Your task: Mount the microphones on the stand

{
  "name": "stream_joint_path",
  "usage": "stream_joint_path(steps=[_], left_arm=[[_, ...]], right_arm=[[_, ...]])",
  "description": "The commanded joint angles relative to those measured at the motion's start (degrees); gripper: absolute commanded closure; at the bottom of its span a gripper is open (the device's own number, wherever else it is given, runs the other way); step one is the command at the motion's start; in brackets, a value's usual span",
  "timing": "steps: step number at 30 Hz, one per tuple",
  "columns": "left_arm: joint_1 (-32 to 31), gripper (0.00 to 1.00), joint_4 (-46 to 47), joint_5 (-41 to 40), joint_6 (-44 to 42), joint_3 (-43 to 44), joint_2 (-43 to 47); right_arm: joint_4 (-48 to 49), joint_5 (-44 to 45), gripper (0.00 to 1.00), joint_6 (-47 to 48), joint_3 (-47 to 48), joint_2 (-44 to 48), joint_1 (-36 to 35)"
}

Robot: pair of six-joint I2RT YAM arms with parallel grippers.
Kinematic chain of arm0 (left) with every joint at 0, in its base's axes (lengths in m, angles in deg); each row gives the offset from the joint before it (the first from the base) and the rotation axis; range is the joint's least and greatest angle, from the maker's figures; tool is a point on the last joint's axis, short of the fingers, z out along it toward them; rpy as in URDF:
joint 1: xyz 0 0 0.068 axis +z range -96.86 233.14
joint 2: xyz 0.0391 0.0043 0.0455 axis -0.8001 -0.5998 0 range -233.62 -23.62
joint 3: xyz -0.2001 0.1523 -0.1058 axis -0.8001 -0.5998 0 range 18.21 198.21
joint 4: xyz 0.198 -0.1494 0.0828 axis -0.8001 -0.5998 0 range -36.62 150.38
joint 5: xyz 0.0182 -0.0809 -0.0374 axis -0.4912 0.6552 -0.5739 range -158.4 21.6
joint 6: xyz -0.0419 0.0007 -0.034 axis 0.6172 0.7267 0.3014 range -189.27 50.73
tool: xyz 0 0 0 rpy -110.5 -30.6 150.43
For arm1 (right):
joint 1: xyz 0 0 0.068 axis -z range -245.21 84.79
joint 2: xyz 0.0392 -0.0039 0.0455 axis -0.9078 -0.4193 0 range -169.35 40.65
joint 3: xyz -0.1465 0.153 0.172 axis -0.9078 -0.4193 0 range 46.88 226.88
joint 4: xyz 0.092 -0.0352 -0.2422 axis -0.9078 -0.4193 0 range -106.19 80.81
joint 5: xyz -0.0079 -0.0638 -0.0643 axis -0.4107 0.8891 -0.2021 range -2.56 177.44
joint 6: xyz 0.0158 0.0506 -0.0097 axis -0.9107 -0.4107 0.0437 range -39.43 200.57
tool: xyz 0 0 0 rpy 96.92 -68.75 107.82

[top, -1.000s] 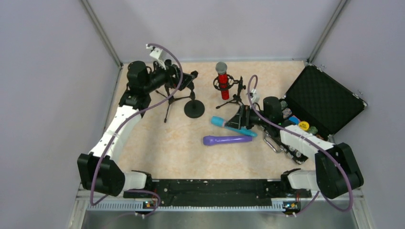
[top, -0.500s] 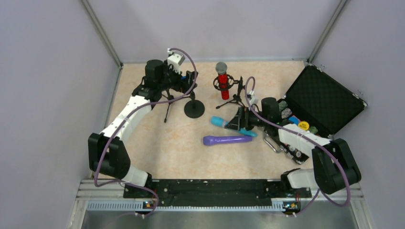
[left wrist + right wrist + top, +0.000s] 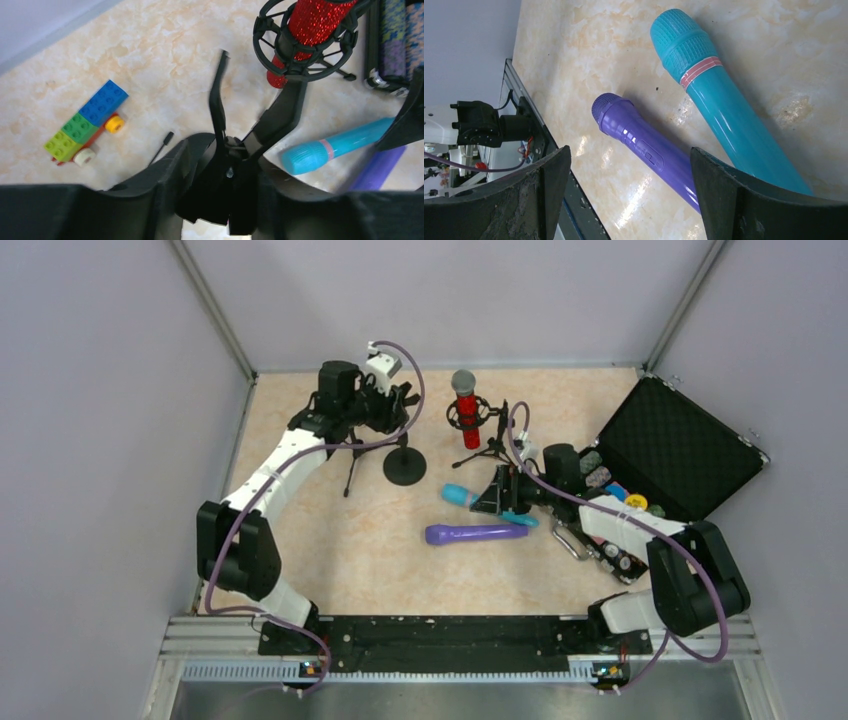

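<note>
Purple microphone [image 3: 475, 533] on beige table [image 3: 340, 540], lilac walls [image 3: 100, 440]

Marbled table [image 3: 330, 540] bearing purple microphone [image 3: 475, 533], blue microphone [image 3: 460, 495]

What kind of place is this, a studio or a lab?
Probably a robotics lab test cell: plain lilac walls box in the tabletop, a left arm and right arm are bolted at its near edge, and props are toys like the purple microphone.
</note>
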Motion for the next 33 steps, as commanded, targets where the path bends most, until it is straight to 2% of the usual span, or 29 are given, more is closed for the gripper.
stream_joint_path(steps=[1,3,5,17,33], left_arm=[[-0.1,0.81,-2.4,0.6,-1.2,4.3,-1.0],[-0.1,0.94,-2.8,1.5,-1.1,4.6,-1.2],[-0.1,1.0,-2.9,2.4,-0.8,4.5,-1.1],[-0.1,1.0,-1.4,4.6,1.0,5.2,3.5],[-0.4,1.0,-2.1,7.4,4.4,4.8,17.5]], right_arm=[[1.1,0.2,0.14,1.1,2.7,-0.3,0.2],[1.1,0.2,0.14,1.2,2.7,-0.3,0.2],[1.1,0.2,0.14,1.2,2.7,-0.4,0.2],[0.5,0.0,0.14,1.5,3.5,-0.4,0.2],[0.0,-0.7,0.14,0.8,4.0,0.9,0.2]])
